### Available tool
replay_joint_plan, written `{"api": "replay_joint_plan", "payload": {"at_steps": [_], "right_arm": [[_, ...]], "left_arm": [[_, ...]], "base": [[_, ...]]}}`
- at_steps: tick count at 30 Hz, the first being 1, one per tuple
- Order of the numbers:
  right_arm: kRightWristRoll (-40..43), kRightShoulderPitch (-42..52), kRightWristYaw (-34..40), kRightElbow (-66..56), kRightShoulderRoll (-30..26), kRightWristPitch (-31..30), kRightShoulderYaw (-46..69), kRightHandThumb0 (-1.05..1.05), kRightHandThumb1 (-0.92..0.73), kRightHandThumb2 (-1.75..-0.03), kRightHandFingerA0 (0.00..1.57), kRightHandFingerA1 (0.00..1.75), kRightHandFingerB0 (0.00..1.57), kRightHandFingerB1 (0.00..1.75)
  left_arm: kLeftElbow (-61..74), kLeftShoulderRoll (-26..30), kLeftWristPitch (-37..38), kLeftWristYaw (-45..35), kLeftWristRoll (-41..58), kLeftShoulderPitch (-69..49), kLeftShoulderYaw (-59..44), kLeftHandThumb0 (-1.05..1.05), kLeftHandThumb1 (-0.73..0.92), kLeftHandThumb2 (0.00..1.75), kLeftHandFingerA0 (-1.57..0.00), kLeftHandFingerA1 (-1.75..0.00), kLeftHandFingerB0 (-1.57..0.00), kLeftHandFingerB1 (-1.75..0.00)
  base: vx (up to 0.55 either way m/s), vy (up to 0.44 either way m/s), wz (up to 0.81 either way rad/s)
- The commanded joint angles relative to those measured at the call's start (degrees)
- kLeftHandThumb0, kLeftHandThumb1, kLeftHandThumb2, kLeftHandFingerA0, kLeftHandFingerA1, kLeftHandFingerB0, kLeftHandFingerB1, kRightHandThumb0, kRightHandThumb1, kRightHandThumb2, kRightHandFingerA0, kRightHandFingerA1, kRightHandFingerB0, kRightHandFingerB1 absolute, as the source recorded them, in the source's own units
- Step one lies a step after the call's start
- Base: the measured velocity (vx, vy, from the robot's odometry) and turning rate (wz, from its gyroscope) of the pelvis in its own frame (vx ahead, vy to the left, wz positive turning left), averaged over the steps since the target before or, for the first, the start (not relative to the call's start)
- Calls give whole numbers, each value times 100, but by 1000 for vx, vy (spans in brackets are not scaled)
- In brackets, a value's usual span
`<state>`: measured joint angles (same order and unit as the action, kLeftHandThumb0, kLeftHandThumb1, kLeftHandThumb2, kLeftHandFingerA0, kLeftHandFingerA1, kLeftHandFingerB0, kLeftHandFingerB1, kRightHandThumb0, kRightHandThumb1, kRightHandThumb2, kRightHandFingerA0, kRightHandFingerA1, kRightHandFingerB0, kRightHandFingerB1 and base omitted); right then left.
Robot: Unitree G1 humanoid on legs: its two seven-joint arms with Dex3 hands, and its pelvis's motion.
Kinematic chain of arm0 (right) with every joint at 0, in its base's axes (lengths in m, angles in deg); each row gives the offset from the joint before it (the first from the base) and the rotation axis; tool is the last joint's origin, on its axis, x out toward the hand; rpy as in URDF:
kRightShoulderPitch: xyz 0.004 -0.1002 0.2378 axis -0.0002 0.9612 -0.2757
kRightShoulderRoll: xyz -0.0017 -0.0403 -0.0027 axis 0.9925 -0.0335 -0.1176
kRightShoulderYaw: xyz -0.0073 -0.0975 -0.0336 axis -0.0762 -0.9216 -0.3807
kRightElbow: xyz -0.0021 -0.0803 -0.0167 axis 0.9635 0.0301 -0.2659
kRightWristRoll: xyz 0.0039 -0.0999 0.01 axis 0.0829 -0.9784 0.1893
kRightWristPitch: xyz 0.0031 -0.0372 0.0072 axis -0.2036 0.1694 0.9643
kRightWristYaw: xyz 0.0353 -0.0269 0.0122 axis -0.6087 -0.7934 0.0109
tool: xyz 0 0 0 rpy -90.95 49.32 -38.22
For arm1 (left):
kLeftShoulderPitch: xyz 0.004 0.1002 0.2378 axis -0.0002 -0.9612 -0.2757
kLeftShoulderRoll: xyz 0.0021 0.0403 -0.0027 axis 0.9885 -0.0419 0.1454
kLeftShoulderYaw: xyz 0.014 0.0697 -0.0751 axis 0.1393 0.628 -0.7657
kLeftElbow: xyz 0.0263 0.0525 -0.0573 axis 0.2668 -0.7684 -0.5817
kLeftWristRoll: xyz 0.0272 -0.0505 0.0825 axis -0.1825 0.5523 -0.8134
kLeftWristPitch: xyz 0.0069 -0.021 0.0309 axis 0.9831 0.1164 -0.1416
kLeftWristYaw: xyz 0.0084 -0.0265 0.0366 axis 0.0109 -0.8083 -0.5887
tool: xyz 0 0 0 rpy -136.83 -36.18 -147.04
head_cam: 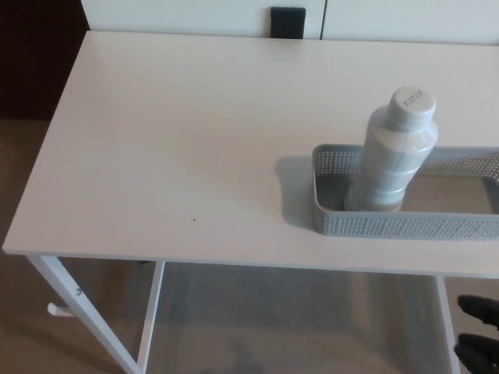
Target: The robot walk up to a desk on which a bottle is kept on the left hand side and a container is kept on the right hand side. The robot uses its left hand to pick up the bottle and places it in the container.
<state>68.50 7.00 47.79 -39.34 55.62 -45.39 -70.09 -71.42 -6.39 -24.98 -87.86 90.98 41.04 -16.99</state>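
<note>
**Bottle standing in the tray on the bench**

We see the white bench (179, 140) filling most of the frame, its top running from the upper left down to the lower edge, with a white leg (82, 308) angling down at the lower left. Below its front edge we see grey floor (296, 319) through the frame.

At the right of the frame sits the grey perforated tray (390, 226), a shallow, long container lying on the bench and running off the right edge. It casts a soft shadow to its left on the bench top.

Inside the left end of the tray stands the pale grey bottle (394, 156), upright, its base on the tray floor and its round white cap (411, 103) rising well above the tray wall. Nothing touches it.

At the top centre, past the far edge of the bench, we see a small black square (288, 21) on the white wall.

In the lower right corner only the dark tips of the right hand (479, 335) show, below the bench and well apart from the tray; we cannot tell how its fingers are set. The left hand does not show.
</note>
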Motion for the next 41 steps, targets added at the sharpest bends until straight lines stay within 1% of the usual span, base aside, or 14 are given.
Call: {"api": "replay_joint_plan", "payload": {"at_steps": [1, 9, 10, 14, 18, 19, 22, 27, 28, 31, 32, 33, 34, 41], "right_arm": [[1281, 1272, -682, 1657, -637, 515, 1832, -65, -47, -56, 45, 47, 44, 41], [996, 1575, -597, 2495, -757, 899, 1894, -62, -55, -57, 36, 45, 38, 42], [956, 1525, -624, 2837, -797, 1004, 1872, -61, -53, -56, 36, 45, 37, 42], [807, 1400, -548, 3724, -839, 1143, 1780, -60, -52, -57, 40, 50, 39, 45], [641, 1385, -243, 4398, -844, 1126, 1714, -58, -37, -85, 40, 61, 29, 53], [692, 1387, -275, 4456, -834, 1079, 1757, -51, -54, -56, 40, 55, 36, 46], [713, 1350, -317, 4634, -849, 1056, 1766, -54, -56, -55, 38, 53, 35, 44], [730, 1263, -452, 5032, -933, 1122, 1821, -56, -55, -56, 34, 49, 35, 46], [664, 1244, -376, 5080, -953, 1173, 1778, -58, -58, -57, 37, 49, 36, 45], [608, 1179, -374, 5180, -981, 1315, 1775, -60, -57, -59, 32, 49, 36, 48], [609, 1167, -396, 5194, -975, 1367, 1785, -60, -56, -56, 34, 49, 37, 47], [604, 1155, -408, 5215, -973, 1410, 1791, -60, -56, -56, 34, 49, 37, 47], [608, 1167, -452, 5198, -954, 1481, 1797, -59, -61, -58, 36, 51, 34, 49], [642, 1093, -505, 5290, -907, 1531, 1871, -57, -56, -57, 36, 45, 36, 45]], "left_arm": [[-2319, 719, 1007, -2042, 527, -5641, -3633, -77, 54, 88, -7, -50, -4, -28], [-4530, 686, 2175, -1280, 272, -6836, -3136, -76, 66, 60, -3, -53, -4, -26], [-4820, 607, 2401, -1034, 125, -6984, -2900, -79, 58, 92, -9, -56, -5, -30], [-5587, 252, 2810, -222, -217, -7289, -2260, -37, 50, 106, -6, -55, 0, -50], [-6182, -91, 2614, 194, -280, -7276, -1823, -76, 68, 90, -13, -60, -4, -35], [-6258, -119, 2588, 229, -342, -7261, -1711, -79, 65, 100, -18, -62, 0, -22], [-6472, -197, 2611, 393, -449, -7215, -1466, -81, 65, 99, -12, -58, 0, -22], [-6685, -520, 2577, 636, -730, -7261, -874, -38, 51, 107, -8, -54, 0, -50], [-6693, -537, 2587, 678, -763, -7267, -805, -77, 68, 91, -28, -60, -12, -45], [-6735, -587, 2598, 670, -771, -7218, -608, -74, 85, 65, -31, -60, -15, -41], [-6743, -600, 2657, 619, -815, -7213, -495, -38, 56, 112, -13, -56, -3, -51], [-6761, -603, 2713, 587, -841, -7209, -409, -38, 56, 112, -13, -56, -3, -51], [-6797, -604, 2822, 573, -885, -7214, -309, -75, 85, 65, -31, -60, -15, -43], [-6973, -561, 3113, 658, -955, -7235, -28, -78, 88, 66, -36, -58, -21, -40]], "base": [[0, 0, 0], [0, 0, 0], [0, 0, 0], [0, 0, 0], [0, 0, 0], [0, 0, 0], [0, 0, 0], [0, 0, 0], [0, 0, 0], [0, 0, 0], [0, 0, 0], [0, 0, 0], [0, 0, 0], [0, 0, 0]]}}
